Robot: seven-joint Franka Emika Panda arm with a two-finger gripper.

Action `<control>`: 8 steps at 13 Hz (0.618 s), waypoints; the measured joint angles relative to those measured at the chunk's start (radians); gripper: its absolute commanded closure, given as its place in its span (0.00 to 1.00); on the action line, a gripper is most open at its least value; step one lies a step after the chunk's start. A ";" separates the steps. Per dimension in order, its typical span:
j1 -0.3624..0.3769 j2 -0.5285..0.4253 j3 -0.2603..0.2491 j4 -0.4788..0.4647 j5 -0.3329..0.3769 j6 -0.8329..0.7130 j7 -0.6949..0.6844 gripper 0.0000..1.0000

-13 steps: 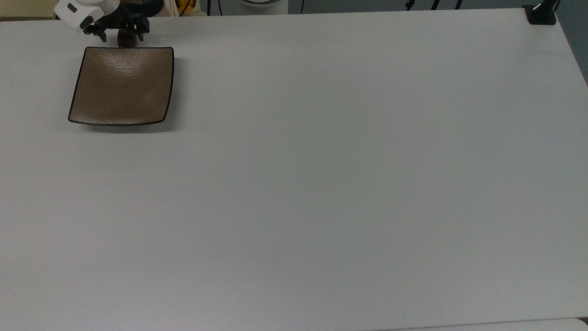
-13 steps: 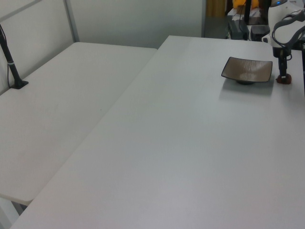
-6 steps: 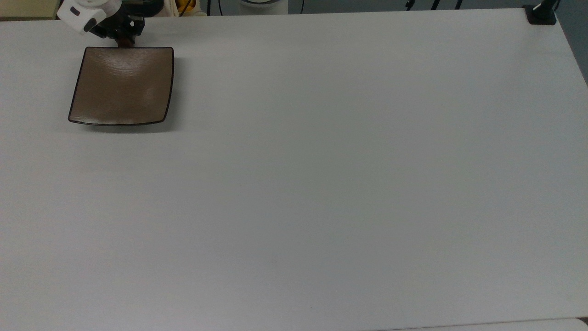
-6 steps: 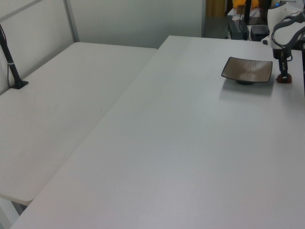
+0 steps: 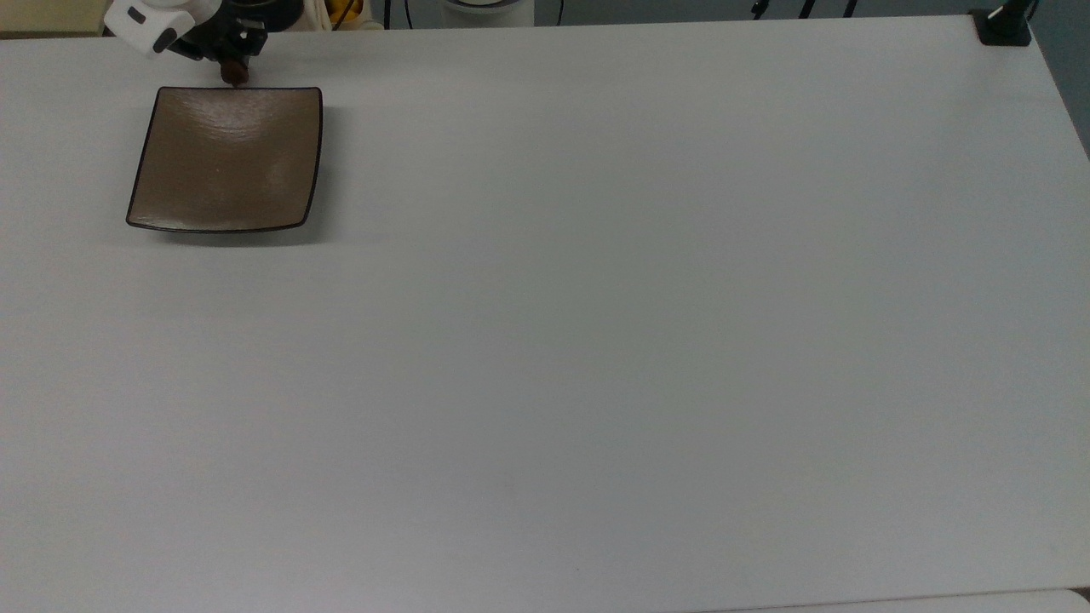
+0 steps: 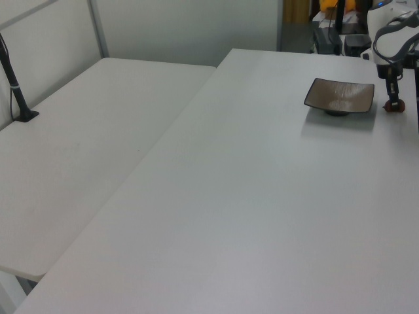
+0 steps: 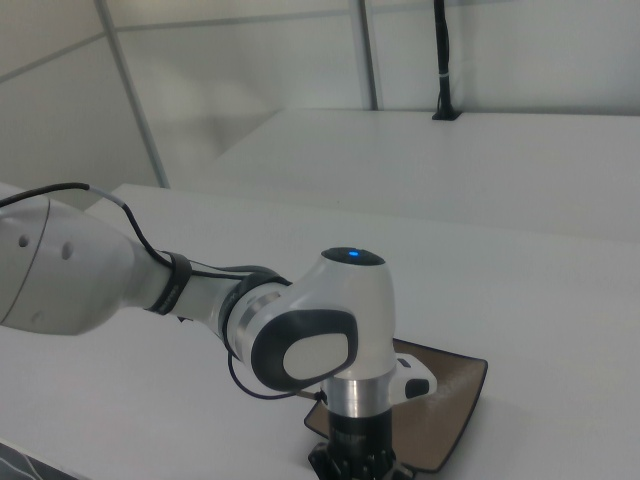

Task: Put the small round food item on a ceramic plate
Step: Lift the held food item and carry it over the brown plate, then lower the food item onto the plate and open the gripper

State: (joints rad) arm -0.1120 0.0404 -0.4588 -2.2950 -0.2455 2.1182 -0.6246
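The square glossy brown ceramic plate (image 5: 226, 162) lies near the top view's upper left corner and holds nothing. It also shows in the left view (image 6: 339, 97) and in the right view (image 7: 450, 400). Just past its far edge, my gripper (image 5: 233, 68) is shut on the small round food item (image 5: 234, 76), a dark red-brown lump. In the left view, the gripper (image 6: 393, 99) points straight down, and the food item (image 6: 393, 105) sits at its fingertips, to the right of the plate and apart from it. The arm's white wrist (image 7: 340, 340) stands in front of the plate in the right view.
The white table (image 5: 596, 340) stretches wide to the top view's right and bottom. A black clamp base (image 5: 1003, 25) sits at its far right corner. A black post (image 6: 16, 91) stands on the adjoining table. The table's far edge runs just behind the gripper.
The fingers, spread wide around the food item one second ago, have shut on it. The item now sits slightly higher and further right in the left view.
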 measured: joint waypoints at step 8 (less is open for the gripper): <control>0.013 -0.049 0.003 0.259 0.231 -0.230 -0.024 0.76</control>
State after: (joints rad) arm -0.0994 -0.0083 -0.4559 -2.0364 -0.0149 1.8879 -0.6481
